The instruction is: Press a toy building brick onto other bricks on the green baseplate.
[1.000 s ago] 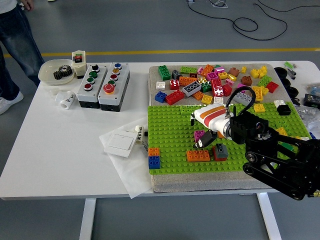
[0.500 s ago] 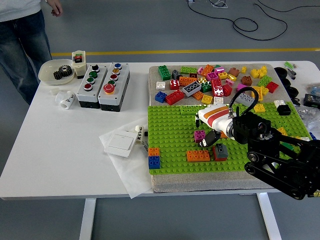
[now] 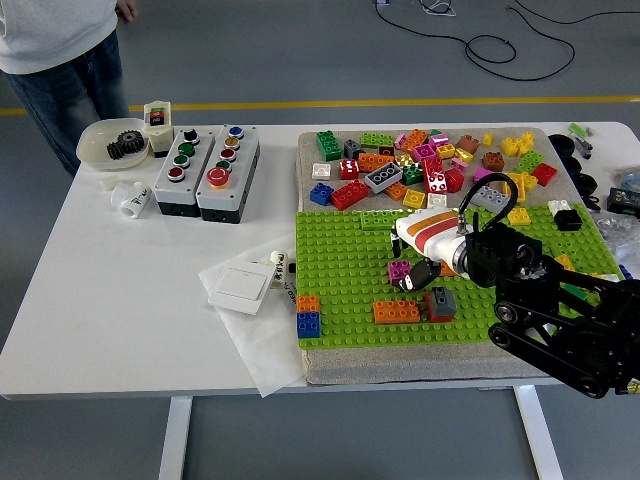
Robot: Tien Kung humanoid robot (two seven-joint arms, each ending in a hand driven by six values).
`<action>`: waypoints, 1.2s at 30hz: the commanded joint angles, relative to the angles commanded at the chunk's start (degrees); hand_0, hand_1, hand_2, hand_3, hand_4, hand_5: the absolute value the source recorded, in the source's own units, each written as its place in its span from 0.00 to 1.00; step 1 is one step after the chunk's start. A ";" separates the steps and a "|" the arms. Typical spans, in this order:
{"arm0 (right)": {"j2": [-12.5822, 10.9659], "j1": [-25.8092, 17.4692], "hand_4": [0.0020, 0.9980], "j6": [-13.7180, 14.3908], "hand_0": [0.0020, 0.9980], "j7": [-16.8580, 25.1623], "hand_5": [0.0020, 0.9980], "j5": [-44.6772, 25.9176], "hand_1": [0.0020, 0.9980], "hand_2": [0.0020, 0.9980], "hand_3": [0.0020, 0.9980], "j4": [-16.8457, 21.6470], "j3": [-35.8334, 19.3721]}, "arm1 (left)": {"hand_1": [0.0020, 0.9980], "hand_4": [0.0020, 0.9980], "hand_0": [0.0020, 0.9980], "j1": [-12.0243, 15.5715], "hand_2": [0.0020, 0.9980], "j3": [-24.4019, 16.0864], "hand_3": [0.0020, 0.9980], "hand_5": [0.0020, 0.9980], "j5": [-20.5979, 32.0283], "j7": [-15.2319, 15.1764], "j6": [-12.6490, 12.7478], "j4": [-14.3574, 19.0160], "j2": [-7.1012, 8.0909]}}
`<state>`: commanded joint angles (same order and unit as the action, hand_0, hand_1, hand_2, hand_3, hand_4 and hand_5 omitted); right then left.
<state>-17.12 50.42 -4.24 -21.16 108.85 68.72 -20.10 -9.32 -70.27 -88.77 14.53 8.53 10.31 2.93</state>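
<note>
One robot right hand (image 3: 418, 268) hovered over the green studded baseplate (image 3: 340, 285), fingertips at one small magenta brick (image 3: 399, 270) mid-plate; its grip was unclear. One orange brick (image 3: 396, 312) sat near the front edge.

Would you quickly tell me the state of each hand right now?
Left hand: not in view.
Right hand: over the green baseplate beside a small magenta brick; grip cannot be told.

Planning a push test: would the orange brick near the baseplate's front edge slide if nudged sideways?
Probably not: the orange brick looks seated on the studs of the green baseplate. It looks like rigid plastic, likely light. Low and wide, so tipping seems unlikely.
</note>
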 joint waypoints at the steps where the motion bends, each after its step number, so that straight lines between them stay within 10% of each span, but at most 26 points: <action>1: -0.02 -0.02 0.86 -0.16 0.63 0.09 0.35 -0.17 0.57 0.59 0.51 -0.07 0.04 | 0.78 0.61 0.77 -0.02 0.79 -0.05 0.58 0.62 -0.10 0.01 -0.02 0.00 0.00; 36: -1.04 -0.15 0.76 0.37 0.56 1.86 0.39 0.20 0.48 0.53 0.48 0.89 -0.29 | 0.78 0.61 0.77 -0.04 0.79 -0.02 0.58 0.62 -0.04 0.00 0.03 0.00 -0.01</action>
<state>-18.15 50.27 -3.87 -19.30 109.05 69.61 -20.39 -9.36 -70.29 -88.81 14.53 8.56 10.31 2.92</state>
